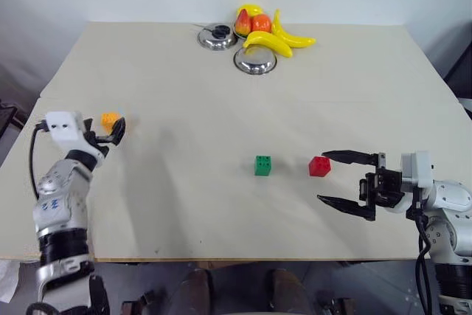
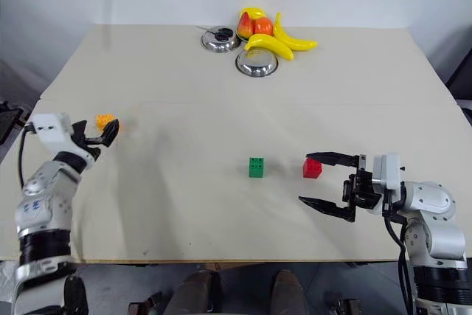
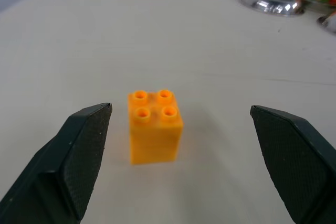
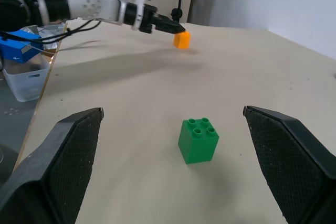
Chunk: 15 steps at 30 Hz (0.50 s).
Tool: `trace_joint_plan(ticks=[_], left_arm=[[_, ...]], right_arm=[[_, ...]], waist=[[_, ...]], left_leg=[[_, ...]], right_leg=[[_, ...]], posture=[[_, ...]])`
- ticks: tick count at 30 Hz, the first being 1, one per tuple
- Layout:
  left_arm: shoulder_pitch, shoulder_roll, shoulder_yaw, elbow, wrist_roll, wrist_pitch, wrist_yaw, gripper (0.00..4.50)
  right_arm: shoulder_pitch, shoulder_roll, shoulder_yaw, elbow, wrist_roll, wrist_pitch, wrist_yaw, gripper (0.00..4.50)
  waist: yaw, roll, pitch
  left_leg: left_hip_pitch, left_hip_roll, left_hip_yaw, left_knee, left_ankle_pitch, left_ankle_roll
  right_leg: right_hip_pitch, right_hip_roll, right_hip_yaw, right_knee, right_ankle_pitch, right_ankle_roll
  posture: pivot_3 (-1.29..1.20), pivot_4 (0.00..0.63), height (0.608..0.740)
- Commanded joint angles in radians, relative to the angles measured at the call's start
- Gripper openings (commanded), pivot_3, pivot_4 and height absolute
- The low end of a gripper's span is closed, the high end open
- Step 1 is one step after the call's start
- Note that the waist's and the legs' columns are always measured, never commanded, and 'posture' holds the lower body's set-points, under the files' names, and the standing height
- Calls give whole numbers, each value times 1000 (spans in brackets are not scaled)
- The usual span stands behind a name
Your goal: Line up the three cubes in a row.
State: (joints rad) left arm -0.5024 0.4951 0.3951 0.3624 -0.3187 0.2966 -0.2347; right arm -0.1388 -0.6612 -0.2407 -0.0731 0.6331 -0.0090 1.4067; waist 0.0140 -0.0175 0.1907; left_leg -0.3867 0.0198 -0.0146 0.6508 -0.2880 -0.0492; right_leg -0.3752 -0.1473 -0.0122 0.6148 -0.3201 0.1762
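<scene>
The orange-yellow cube (image 1: 110, 119) stands studs-up near the table's left edge. My left gripper (image 1: 115, 128) is open and level right at it. In the left wrist view the cube (image 3: 154, 127) sits just ahead of the wide-spread fingertips (image 3: 89, 129), untouched. The green cube (image 1: 262, 165) and the red cube (image 1: 319, 166) sit side by side at centre right, a small gap apart. My right gripper (image 1: 322, 176) is open, pointing left, its upper finger just beside the red cube. The right wrist view shows the green cube (image 4: 198, 140) ahead.
At the table's far edge lie two metal bowls (image 1: 217, 37) (image 1: 255, 60) with plastic bananas (image 1: 269, 42) and other fruit (image 1: 252, 21). The beige table (image 1: 221, 108) has wide bare room between the orange-yellow cube and the green one.
</scene>
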Motion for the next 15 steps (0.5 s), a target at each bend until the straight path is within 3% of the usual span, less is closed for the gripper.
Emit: trace_joint_plan(ticks=[1,7,10,15], left_arm=[[-118,2,-17,156,63,-43,87,4489],[-185,-5,-27,273,72,-58,86,4489],[-190,2,-30,289,69,-54,70,3887],[-170,25,-25,270,61,-66,23,2356]], right_arm=[[5,-9,-9,-29,7,-7,-7,4500],[19,-5,-19,-38,5,-13,-22,4500],[29,-4,-20,-46,4,-19,-33,4500],[46,-6,-23,-52,2,-30,-46,4500]], waist=[[4,0,0],[-3,-1,0],[-2,-1,0],[2,-1,0]], left_leg=[[0,0,0,0,0,0],[0,0,1,-2,0,0],[0,0,1,-2,0,0],[0,0,1,-1,0,0]], right_leg=[[0,0,0,0,0,0],[0,0,0,-2,0,0],[0,0,0,-2,0,0],[0,0,0,-2,0,0]], posture=[[0,150,740],[0,150,740],[0,150,740],[0,150,740]])
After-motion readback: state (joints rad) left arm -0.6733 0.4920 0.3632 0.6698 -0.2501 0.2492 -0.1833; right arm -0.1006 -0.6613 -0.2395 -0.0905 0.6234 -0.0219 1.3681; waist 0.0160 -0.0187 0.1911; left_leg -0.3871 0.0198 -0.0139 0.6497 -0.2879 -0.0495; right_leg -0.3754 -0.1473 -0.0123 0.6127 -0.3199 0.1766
